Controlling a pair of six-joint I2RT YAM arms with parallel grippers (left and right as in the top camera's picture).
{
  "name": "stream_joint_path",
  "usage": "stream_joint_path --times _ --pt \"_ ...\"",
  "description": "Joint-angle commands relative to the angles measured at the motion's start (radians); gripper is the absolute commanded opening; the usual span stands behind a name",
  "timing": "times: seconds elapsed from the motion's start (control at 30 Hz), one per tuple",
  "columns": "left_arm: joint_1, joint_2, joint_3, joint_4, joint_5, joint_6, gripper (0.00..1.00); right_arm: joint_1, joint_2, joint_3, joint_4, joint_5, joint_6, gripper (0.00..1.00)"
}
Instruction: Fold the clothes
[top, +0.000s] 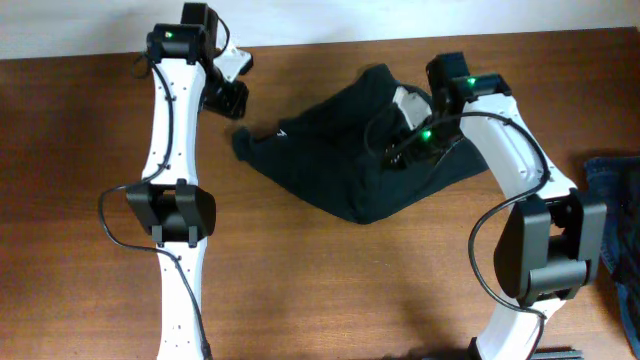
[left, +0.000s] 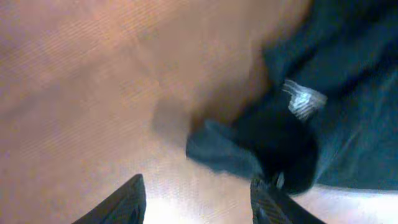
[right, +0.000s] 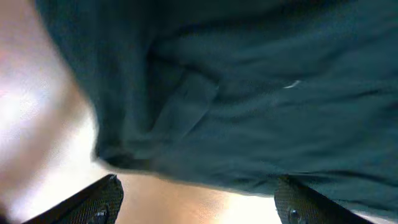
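My left gripper (left: 198, 188) and right gripper (right: 199, 186) stand open, empty. Shirt (top: 350, 150) lies rumpled, roughly doubled; neat folding not yet done.

The table (top: 330, 290) is brown wood with a fine grain running along it, and light glares pale off its surface in places. At its far right edge lies a blue denim garment (top: 618, 215), rumpled and partly out of sight. Along the back, beyond the table, runs a plain white wall (top: 420, 18).
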Motion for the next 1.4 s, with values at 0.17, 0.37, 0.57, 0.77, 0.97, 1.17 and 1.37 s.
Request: stream_joint_path --times 0.17,0.37,0.57,0.77,0.97,1.17,1.37 --pt "-0.029 -0.012 0.048 0.027 0.428 -0.106 0.26 -0.068 0.003 -0.02 0.08 0.246 0.184 0.3" --pt "-0.131 -0.01 0.047 0.032 0.463 -0.118 0.01 -0.108 0.029 -0.037 0.112 0.246 0.211 0.04" --pt "-0.26 -0.01 0.047 0.071 0.29 -0.221 0.01 -0.112 0.099 -0.037 0.119 0.242 0.211 0.04" --pt "-0.341 -0.01 0.046 0.111 0.248 -0.29 0.01 -0.127 0.167 -0.037 0.146 0.245 0.219 0.04" --pt "-0.38 0.003 0.015 0.155 0.201 -0.343 0.01 -0.173 0.172 -0.037 0.152 0.234 0.253 0.04" --pt "-0.411 0.047 -0.074 0.219 0.201 -0.395 0.01 -0.18 0.172 -0.039 0.153 0.235 0.252 0.04" --pt "-0.443 0.101 -0.087 0.191 0.202 -0.425 0.01 -0.181 0.172 -0.056 0.17 0.247 0.252 0.04"
